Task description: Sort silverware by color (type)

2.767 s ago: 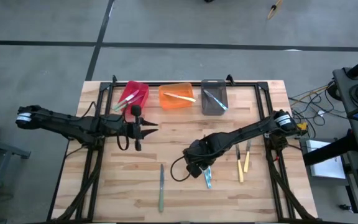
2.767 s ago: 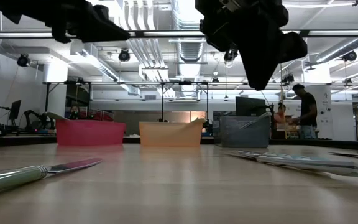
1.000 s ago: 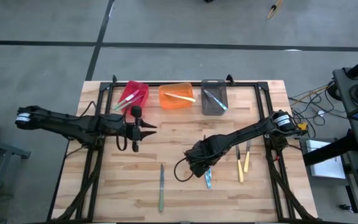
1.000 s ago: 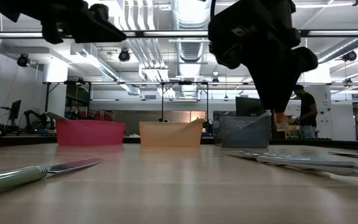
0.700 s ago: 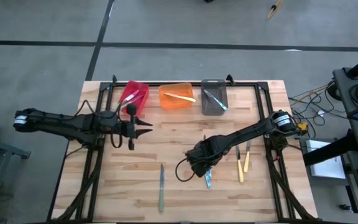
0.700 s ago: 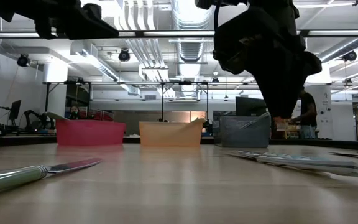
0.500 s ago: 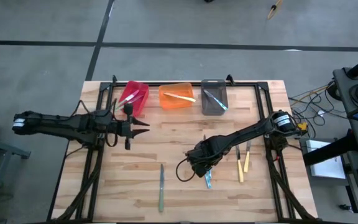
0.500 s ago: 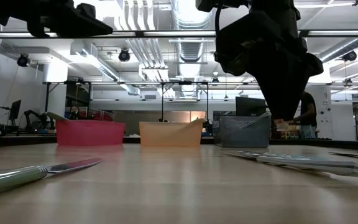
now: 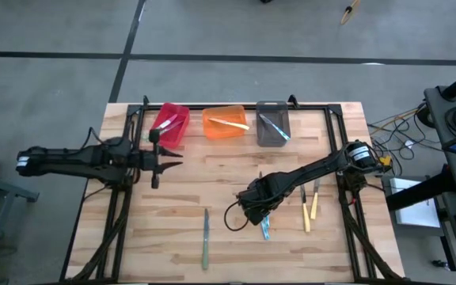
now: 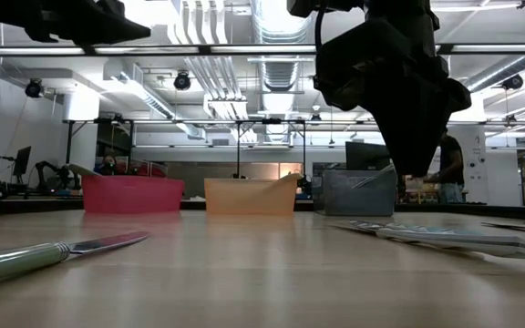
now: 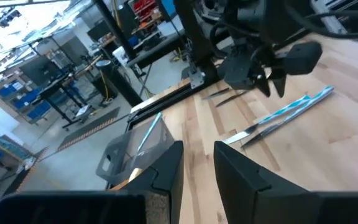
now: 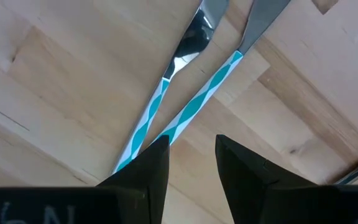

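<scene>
Two light-blue-handled utensils lie side by side on the desk in the high view, right under the right pincer, which hangs low over their handles; the step in hand looks like picking one for sorting. Off to that pincer's far side sit the red bin, orange bin and grey bin, each already holding a utensil. A green-handled knife and two pale-yellow-handled utensils are not yet sorted. The left pincer waits beside the red bin.

Low view: the right pincer hovers above the blue pair, not touching.

Left wrist view: the left pincer is spread and holds nothing.

Right wrist view: the right pincer is spread, its gap over bare wood beside the two blue handles. Next, I judge, it must drop and close on only one handle, or both may lift together.
</scene>
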Controlling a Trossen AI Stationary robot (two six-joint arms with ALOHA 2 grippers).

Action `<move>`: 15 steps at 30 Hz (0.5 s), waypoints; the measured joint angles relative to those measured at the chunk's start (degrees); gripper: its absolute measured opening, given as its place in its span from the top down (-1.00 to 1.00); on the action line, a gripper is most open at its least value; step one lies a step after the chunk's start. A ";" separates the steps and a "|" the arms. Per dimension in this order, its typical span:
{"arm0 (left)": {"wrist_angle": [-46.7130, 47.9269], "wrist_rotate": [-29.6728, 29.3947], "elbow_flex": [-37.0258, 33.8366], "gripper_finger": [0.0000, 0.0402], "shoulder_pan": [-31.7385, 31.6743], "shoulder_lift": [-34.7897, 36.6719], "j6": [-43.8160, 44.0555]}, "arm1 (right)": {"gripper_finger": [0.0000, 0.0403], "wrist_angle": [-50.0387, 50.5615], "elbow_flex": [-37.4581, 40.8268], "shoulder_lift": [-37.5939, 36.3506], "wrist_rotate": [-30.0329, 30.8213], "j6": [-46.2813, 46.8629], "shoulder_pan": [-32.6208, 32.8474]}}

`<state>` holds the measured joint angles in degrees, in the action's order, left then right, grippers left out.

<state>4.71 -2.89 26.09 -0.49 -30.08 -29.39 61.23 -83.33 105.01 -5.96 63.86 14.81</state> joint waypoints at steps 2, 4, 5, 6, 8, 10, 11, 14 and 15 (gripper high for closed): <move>0.42 2.44 0.00 0.65 0.00 0.51 0.13 | 0.40 -0.02 0.00 0.00 0.02 0.01 0.00; 1.05 4.76 0.00 0.65 0.00 0.91 0.43 | 0.40 -0.03 0.00 0.00 0.05 0.01 0.00; 1.51 5.54 0.00 0.65 0.00 1.07 0.78 | 0.40 -0.03 0.00 0.00 0.08 0.02 0.00; 1.99 5.88 0.00 0.65 0.00 1.24 1.45 | 0.40 -0.04 0.00 0.00 0.15 0.06 0.00; 3.36 6.06 -0.20 0.65 0.00 1.68 3.23 | 0.40 -0.07 0.00 0.00 0.68 0.11 0.00; 3.30 7.30 -1.62 0.65 0.00 2.17 6.98 | 0.40 -0.24 0.17 0.00 1.46 0.32 0.00; 2.75 8.48 -2.99 0.65 -0.02 2.53 8.08 | 0.40 -0.18 0.30 0.00 1.49 0.70 0.00; -0.98 11.46 -7.49 0.65 0.05 3.50 11.72 | 0.40 -0.32 0.58 0.00 1.68 0.82 -0.16; -2.50 11.54 -9.06 0.65 0.03 3.77 13.03 | 0.40 -0.46 0.83 0.00 2.17 0.87 -0.20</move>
<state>2.21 8.64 17.02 -0.46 -26.31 -16.35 60.77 -82.50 105.01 -3.78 64.72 14.60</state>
